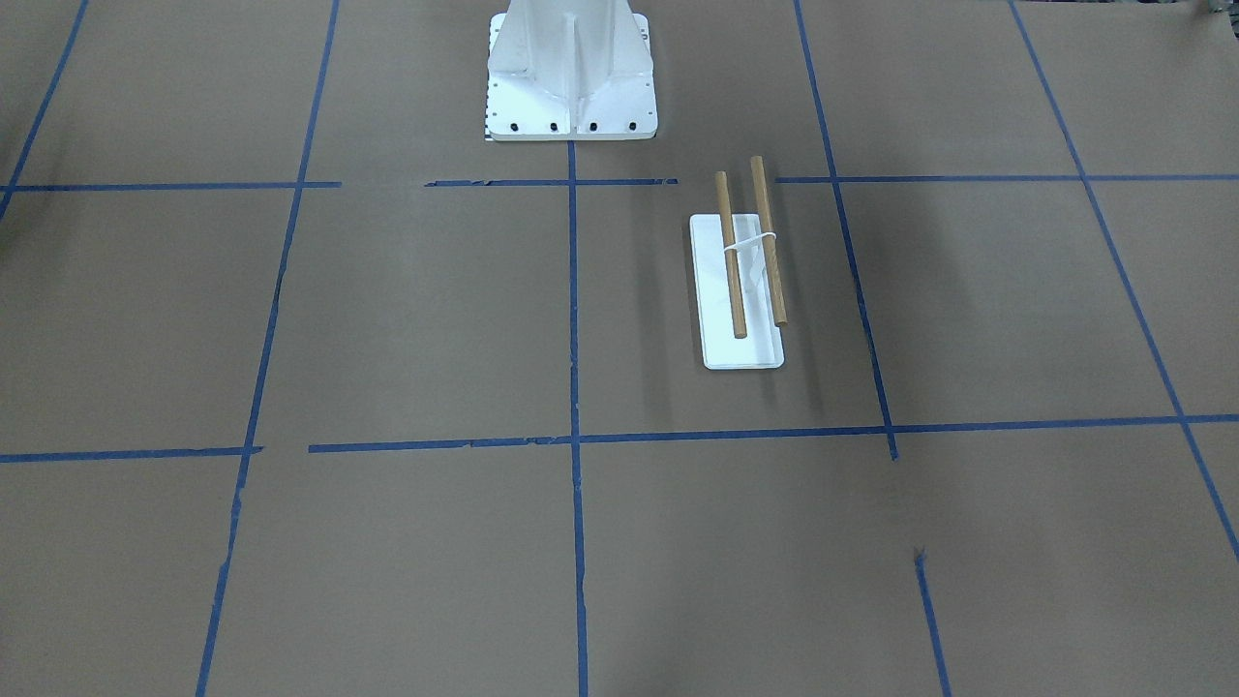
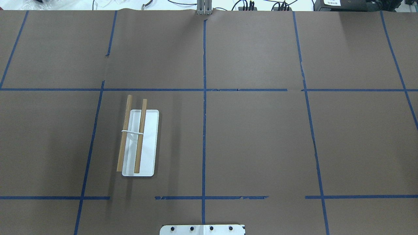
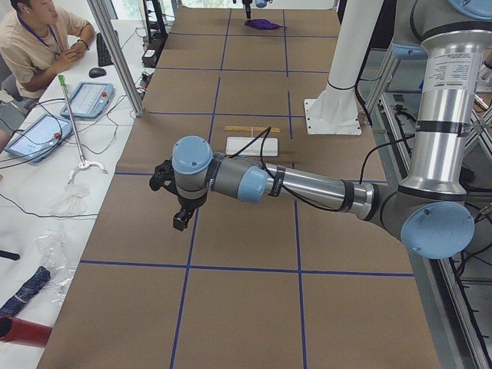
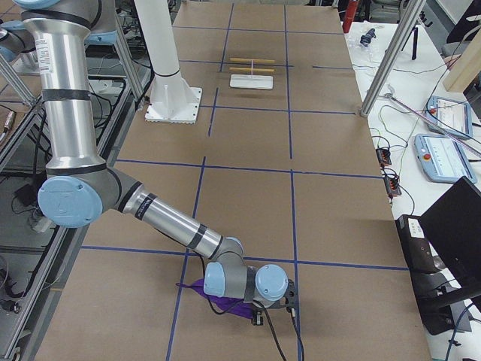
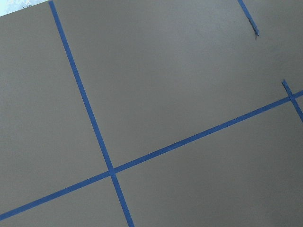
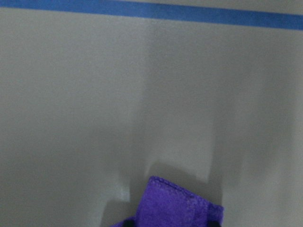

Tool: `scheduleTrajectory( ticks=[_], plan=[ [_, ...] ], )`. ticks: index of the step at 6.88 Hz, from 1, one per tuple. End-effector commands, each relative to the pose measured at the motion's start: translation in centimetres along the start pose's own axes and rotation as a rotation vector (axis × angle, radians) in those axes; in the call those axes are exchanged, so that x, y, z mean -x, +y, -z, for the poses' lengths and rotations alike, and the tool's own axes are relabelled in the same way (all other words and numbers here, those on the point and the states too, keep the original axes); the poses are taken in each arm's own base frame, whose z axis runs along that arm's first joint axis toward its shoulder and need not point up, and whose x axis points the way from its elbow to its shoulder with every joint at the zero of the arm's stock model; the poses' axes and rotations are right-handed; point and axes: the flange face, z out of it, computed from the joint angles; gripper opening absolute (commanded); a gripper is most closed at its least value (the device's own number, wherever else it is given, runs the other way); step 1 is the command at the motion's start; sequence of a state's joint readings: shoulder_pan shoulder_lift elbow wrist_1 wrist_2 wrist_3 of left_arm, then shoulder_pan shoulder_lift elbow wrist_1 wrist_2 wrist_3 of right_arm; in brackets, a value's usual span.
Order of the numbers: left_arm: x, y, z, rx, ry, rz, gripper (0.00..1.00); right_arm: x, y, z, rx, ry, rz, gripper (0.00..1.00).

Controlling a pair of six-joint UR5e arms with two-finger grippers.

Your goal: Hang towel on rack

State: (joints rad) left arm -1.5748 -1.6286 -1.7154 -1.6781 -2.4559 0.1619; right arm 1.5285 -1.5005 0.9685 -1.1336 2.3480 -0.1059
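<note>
The rack (image 1: 741, 341) stands on the brown table: a flat white base, a thin white upright and two parallel wooden dowels (image 2: 140, 137). It also shows in the exterior left view (image 3: 252, 143) and the exterior right view (image 4: 251, 76). A purple towel (image 4: 216, 295) lies on the table at the end on my right, far from the rack. My right gripper (image 4: 259, 314) is down at the towel; it is partly open, but I cannot tell whether it is closing. The right wrist view shows the towel's corner (image 6: 177, 203). My left gripper (image 3: 181, 221) hangs above bare table, open.
The white bolted pedestal (image 1: 569, 82) stands at the robot's side of the table. Blue tape lines (image 2: 204, 130) grid the brown paper. An operator (image 3: 34, 42) sits beside a side bench with tablets (image 3: 84, 98) and cables.
</note>
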Motion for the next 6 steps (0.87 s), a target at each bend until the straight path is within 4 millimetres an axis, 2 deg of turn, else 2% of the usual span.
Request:
scheduleTrajectory(
  ticks=[1,3,4,5,6],
  plan=[
    [-0.1,0.0,0.1,-0.001,0.000,0.000,1.00,0.1,0.1,-0.1,0.001,-0.005,0.006,0.00],
    [-0.3,0.2,0.3,-0.004,-0.001,-0.002,1.00,0.8,0.0,0.5,-0.016,-0.022,0.023,0.00],
    [-0.6,0.0,0.5,-0.009,-0.002,-0.008,1.00,3.6,-0.9,3.6,-0.087,-0.132,0.067,0.00],
    [-0.5,0.1,0.4,-0.007,0.000,-0.007,1.00,5.5,0.2,8.5,-0.197,-0.273,0.094,0.00],
    [0.6,0.6,-0.7,0.012,0.025,0.015,1.00,8.6,1.6,10.7,-0.232,-0.300,0.124,0.00]
  ],
)
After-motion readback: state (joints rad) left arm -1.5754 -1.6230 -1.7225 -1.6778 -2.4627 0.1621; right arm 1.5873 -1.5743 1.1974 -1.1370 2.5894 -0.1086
